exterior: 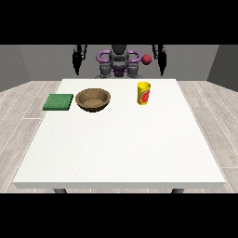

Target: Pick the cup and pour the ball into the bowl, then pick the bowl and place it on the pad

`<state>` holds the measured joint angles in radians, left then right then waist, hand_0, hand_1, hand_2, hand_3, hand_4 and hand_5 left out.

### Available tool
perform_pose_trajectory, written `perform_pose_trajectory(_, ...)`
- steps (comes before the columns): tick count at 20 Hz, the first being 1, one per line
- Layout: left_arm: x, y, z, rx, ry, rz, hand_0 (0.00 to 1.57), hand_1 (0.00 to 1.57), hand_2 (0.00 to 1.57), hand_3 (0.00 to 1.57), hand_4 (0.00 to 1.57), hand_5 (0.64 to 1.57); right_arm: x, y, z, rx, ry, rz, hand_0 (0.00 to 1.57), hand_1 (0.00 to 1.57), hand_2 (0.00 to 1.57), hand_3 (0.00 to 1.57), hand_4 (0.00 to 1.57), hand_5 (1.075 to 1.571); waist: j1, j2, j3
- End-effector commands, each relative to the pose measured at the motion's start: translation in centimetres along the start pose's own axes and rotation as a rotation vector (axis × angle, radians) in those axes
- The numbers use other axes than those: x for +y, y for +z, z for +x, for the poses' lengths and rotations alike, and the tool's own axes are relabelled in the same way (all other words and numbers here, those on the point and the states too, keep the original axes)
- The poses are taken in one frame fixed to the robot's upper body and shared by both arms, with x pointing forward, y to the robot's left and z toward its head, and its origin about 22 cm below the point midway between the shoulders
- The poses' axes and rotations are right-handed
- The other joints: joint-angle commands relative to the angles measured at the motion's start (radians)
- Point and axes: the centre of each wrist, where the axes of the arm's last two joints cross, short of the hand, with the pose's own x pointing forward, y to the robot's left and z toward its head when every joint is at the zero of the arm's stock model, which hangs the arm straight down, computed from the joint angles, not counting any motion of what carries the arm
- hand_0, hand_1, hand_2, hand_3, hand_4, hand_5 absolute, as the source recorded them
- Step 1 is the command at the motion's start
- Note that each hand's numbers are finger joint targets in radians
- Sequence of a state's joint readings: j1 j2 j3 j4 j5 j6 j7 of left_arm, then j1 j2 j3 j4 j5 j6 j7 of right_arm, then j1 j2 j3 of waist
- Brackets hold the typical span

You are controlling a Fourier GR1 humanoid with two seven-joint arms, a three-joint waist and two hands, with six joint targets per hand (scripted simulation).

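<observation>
Here, your near half of the table carries nothing to handle. Toward its far edge stand the yellow cup, right of centre, the wooden bowl, left of centre, and the green pad by the left edge. The cup looks light and stiff; take it round its sides. It bears a red mark, no readable writing. The red ball shows above the cup, beyond the far edge. Both hands, the hand at the view's left and the hand at the view's right, hang off the table; whether they are open I cannot tell.
</observation>
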<state>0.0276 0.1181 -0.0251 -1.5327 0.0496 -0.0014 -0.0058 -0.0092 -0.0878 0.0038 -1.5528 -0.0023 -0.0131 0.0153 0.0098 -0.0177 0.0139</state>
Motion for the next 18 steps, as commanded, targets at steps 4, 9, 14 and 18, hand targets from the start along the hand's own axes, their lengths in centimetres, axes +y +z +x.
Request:
perform_pose_trajectory(4, 1.3, 0.0, 2.4, -0.012, -0.042, 0.005, 0.00, 0.00, 0.00, 0.00, 0.00, 1.535, -0.8, -0.3, 2.8, -0.035, 0.020, 0.000, 0.00, 0.00, 0.00, 0.00, 0.62, 1.559, 0.008, -0.227, -0.0078)
perform_pose_trajectory(9, -7.2, 0.7, 6.4, 0.111, 0.189, -0.101, 0.00, 0.00, 0.00, 0.00, 0.00, 1.532, -5.1, 1.0, 1.9, 0.091, -0.073, -0.097, 0.00, 0.00, 0.00, 0.00, 0.62, 1.560, 0.001, -0.315, -0.0114)
perform_pose_trajectory(14, -7.4, 1.9, 10.4, 0.047, 0.195, -0.075, 0.00, 0.00, 0.00, 0.00, 0.00, 1.536, -4.5, 2.5, 2.0, 0.067, -0.084, -0.079, 0.00, 0.00, 0.00, 0.00, 0.55, 1.563, 0.009, -0.231, -0.0135)
perform_pose_trajectory(18, -6.9, 3.3, 10.2, -0.058, 0.160, -0.042, 0.00, 0.00, 0.00, 0.00, 0.00, 1.529, -5.0, 1.7, 5.8, -0.015, -0.111, -0.076, 0.00, 0.00, 0.00, 0.00, 0.52, 1.561, -0.002, -0.147, -0.0140)
